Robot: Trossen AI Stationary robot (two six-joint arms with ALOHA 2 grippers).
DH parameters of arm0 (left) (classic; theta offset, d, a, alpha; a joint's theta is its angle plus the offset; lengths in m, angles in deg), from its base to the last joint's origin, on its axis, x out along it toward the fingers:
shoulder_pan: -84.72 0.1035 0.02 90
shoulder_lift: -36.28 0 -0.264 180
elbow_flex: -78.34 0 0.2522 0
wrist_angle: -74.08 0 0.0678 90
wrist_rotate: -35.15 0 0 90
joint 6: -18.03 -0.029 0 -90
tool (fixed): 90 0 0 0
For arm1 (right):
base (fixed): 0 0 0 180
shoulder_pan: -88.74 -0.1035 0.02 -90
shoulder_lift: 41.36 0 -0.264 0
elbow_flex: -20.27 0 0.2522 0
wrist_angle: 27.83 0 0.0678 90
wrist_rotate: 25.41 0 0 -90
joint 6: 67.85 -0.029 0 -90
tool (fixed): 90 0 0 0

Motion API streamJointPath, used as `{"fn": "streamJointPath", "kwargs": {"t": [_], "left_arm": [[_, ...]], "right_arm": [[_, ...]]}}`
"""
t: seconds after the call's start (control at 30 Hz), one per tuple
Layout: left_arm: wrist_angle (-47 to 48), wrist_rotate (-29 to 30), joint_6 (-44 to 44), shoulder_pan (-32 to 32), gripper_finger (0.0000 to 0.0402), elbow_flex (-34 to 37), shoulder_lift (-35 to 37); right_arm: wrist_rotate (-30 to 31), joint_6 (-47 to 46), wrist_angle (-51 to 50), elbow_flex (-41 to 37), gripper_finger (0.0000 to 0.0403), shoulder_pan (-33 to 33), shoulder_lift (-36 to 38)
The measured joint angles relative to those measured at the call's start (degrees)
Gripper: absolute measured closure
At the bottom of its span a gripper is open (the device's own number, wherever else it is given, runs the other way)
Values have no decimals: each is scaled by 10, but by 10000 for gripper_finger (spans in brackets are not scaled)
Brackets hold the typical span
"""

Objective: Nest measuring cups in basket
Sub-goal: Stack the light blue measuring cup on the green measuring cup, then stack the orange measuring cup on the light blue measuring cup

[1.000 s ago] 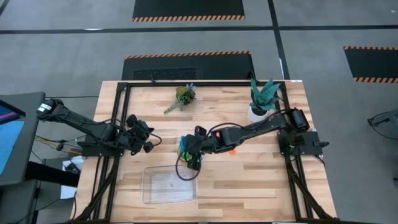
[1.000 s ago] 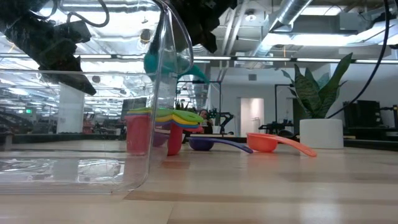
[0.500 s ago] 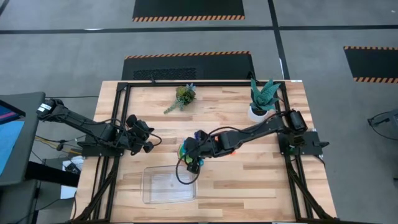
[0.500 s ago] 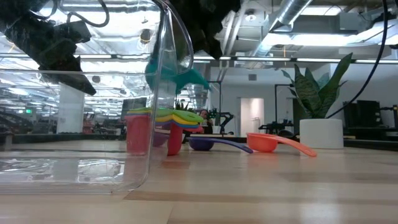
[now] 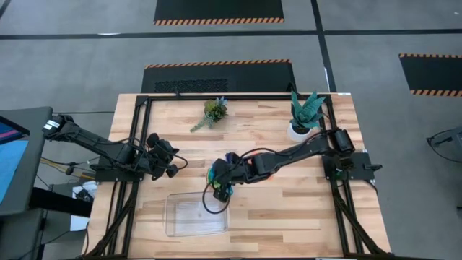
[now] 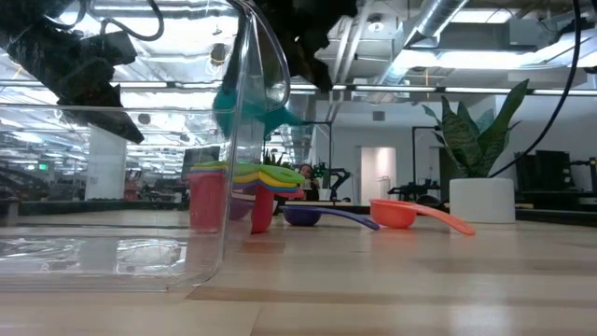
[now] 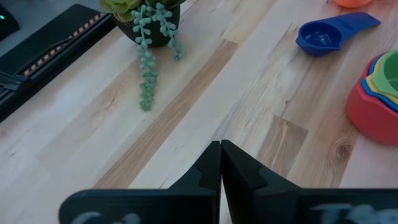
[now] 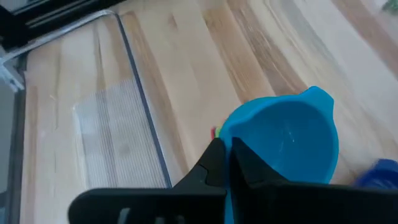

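My right gripper (image 5: 220,182) is shut on a light-blue measuring cup (image 8: 286,143) and hangs over the table's middle, just beyond the far right corner of the clear basket (image 5: 196,214). The low view shows that cup (image 6: 247,98) in the air above a nested stack (image 6: 229,191), whose red cup stands on the table with blue, yellow and green ones inside it. A dark blue cup (image 6: 312,215) and an orange cup (image 6: 396,213) lie on the table to the right of the stack. My left gripper (image 7: 221,162) is shut and waits at the table's left (image 5: 170,162). My right gripper pinches the light-blue cup between its two fingers (image 8: 214,165) at the side of the rim nearest the wrist (image 8: 233,134). The fingers hide the part between them. The cup is lifted clear and tilted, with its mouth toward the wrist camera.
A trailing succulent (image 5: 211,112) sits near the far edge. A leafy plant in a white pot (image 5: 304,115) stands at the far right. Dark frame rails (image 5: 137,144) run along the table's edges. Bare wood (image 5: 289,209) lies to the right of the basket.
My right gripper has carried the light-blue cup a little toward the table's left above the stack, ending a little lower, and the cup has tipped slightly. The gripper has stayed shut on it.
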Motion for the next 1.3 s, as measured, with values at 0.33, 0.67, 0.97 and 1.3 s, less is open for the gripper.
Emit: {"fn": "streamJointPath", "kwargs": {"t": [0.33,0.67,0.97,1.3], "left_arm": [[1,0,0,0,401,0,0],[2,0,0,0,401,0,0],[2,0,0,0,401,0,0],[2,0,0,0,401,0,0]], "right_arm": [[-15,-13,13,-1,395,0,-15],[-29,-14,10,-1,350,0,-15],[-29,-16,9,-1,316,0,-15],[-24,2,12,-1,298,2,-15]]}}
